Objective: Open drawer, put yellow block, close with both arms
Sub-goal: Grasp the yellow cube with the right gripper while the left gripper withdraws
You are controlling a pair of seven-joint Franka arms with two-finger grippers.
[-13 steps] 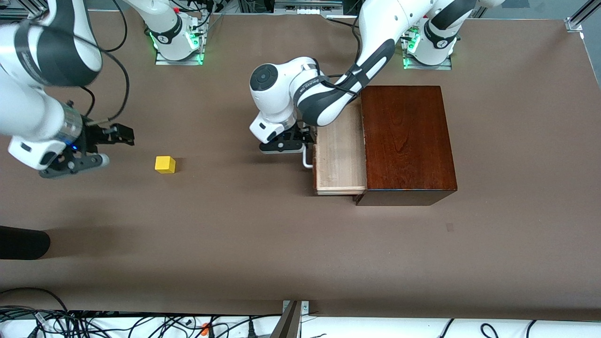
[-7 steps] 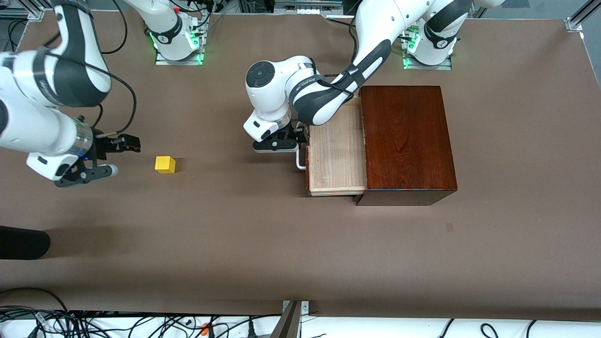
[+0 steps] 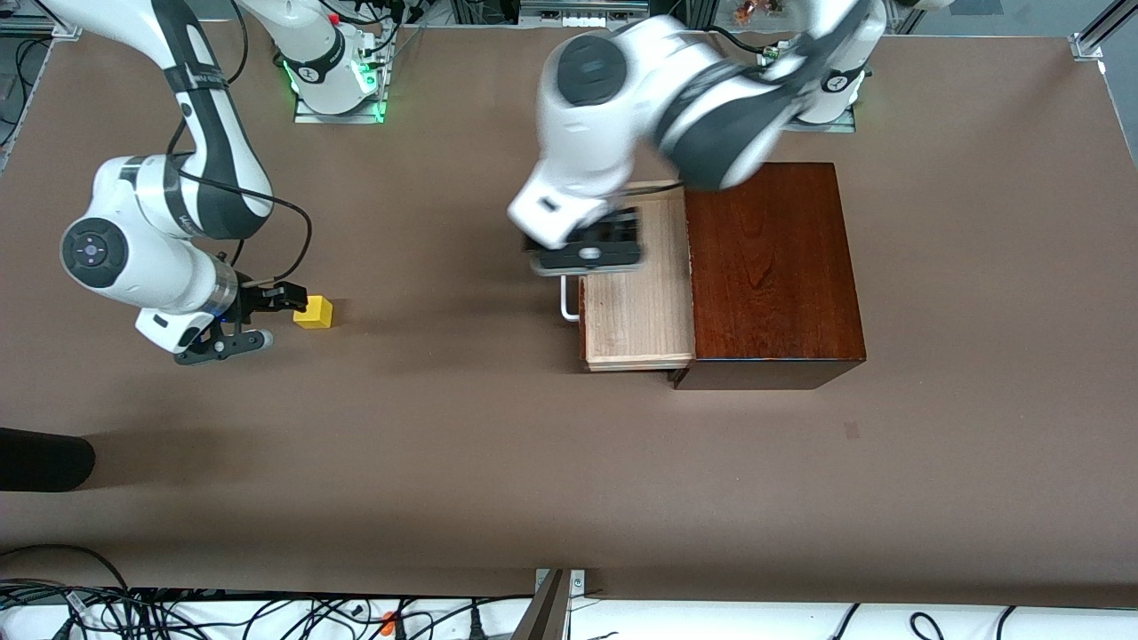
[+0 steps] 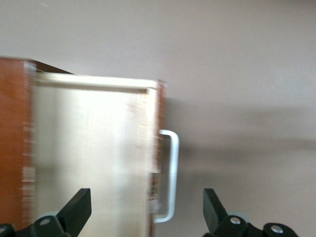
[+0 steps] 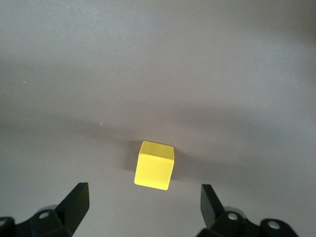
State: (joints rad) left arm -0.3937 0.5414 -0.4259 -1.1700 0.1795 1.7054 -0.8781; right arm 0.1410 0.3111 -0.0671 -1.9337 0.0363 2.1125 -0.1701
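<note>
The drawer [image 3: 637, 307] stands pulled out of the mahogany box [image 3: 770, 267], its pale wood tray empty and its white handle [image 3: 567, 302] free. My left gripper [image 3: 587, 250] is open, lifted over the drawer's front edge. In the left wrist view [image 4: 146, 212] its fingers straddle the handle [image 4: 170, 173] and the tray [image 4: 91, 148] from above. The yellow block [image 3: 313, 312] sits on the table toward the right arm's end. My right gripper [image 3: 269, 318] is open and still well above the table, to one side of the block. In the right wrist view [image 5: 143, 202] the block [image 5: 154, 165] lies just ahead of the open fingers.
The brown table [image 3: 444, 444] carries only the box and the block. A black object [image 3: 40, 458] pokes in at the table's edge near the front camera, toward the right arm's end. Cables run along the near edge.
The left gripper pulled the drawer a little farther out, then left the handle and rose over the drawer's front. The right gripper came down toward the yellow block.
</note>
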